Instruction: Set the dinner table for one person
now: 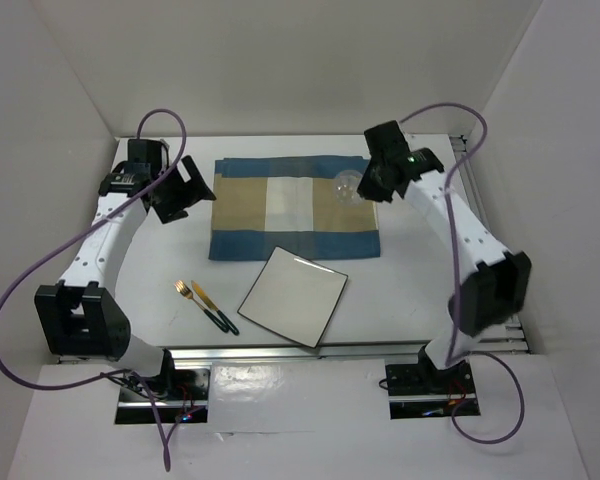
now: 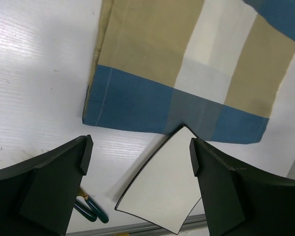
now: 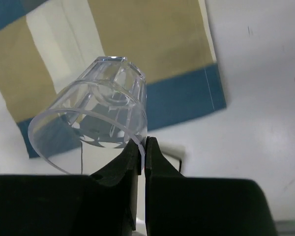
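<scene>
The white dinner table (image 1: 410, 275) holds a blue-and-tan striped placemat (image 1: 293, 205). A square white plate with a dark rim (image 1: 294, 295) lies in front of the placemat; it also shows in the left wrist view (image 2: 164, 189). A fork (image 1: 187, 291) and a knife (image 1: 206, 298) with dark green handles lie left of the plate. My right gripper (image 3: 142, 143) is shut on the rim of a clear glass (image 3: 96, 130) and holds it tilted above the placemat's right end (image 1: 348, 185). My left gripper (image 2: 140, 160) is open and empty by the placemat's left edge (image 1: 180, 190).
White walls enclose the table at the back and both sides. A metal rail (image 1: 320, 350) runs along the near edge. Purple cables loop from both arms.
</scene>
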